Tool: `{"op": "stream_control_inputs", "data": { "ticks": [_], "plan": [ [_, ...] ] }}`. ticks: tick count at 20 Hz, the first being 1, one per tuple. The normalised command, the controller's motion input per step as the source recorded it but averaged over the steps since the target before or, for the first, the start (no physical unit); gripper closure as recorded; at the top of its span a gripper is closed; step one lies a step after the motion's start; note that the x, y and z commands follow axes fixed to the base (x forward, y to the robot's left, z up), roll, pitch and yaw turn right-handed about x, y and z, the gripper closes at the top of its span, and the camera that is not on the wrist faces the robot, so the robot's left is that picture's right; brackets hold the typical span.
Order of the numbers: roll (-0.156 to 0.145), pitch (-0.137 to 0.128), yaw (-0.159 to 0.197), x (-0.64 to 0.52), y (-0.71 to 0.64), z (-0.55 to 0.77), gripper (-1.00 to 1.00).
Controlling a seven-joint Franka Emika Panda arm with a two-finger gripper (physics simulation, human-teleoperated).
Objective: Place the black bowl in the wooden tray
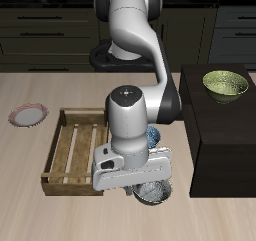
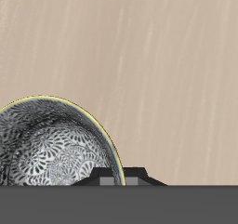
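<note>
The black bowl, dark outside and grey-white speckled inside, is near the table's front edge, beside the wooden tray. My gripper is right over the bowl, its fingers together at the bowl's rim. In the wrist view the bowl is large and close, and its rim runs to the fingertips. The gripper looks shut on the rim. I cannot tell whether the bowl rests on the table or hangs just above it. The slatted light-brown tray holds nothing.
A blue-patterned bowl sits behind my gripper, partly hidden by the arm. A tall black box stands close beside the bowls, with a yellow-green bowl on top. A small pink-rimmed plate lies beyond the tray.
</note>
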Motion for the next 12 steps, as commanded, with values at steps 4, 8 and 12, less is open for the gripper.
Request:
{"op": "stream_control_inputs", "data": {
  "ticks": [4, 8, 12],
  "plan": [
    [0.016, -0.034, -0.012, -0.15, 0.13, 0.30, 1.00],
    [0.008, -0.040, -0.002, -0.14, 0.02, 0.29, 1.00],
    [-0.014, -0.037, -0.019, -0.14, -0.07, 0.30, 1.00]
  ]
}}
